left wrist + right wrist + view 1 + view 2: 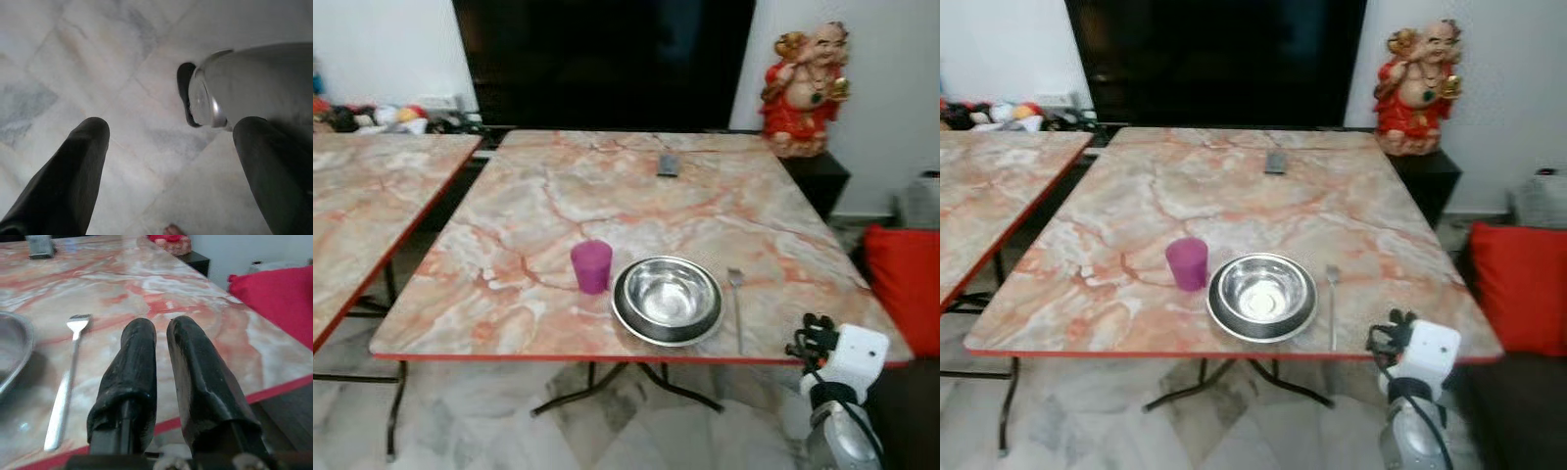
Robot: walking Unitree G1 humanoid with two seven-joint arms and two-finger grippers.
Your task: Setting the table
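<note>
A steel bowl [668, 299] sits on a steel plate near the front edge of the marble table [607, 196]. A purple cup [591, 266] stands just left of it, and a fork [736, 304] lies just right of it, tines away from me. My right gripper [161, 335] is shut and empty, low over the table's front right corner, a little right of the fork [66, 382]. Its wrist [837, 357] shows at the front right. My left gripper [171, 142] hangs open over the floor.
A dark remote [668, 164] lies at the table's far side. A red figurine [806, 88] stands on a dark stand at the back right. A red cushion [906, 284] sits to the right. A second marble table [362, 206] stands on the left.
</note>
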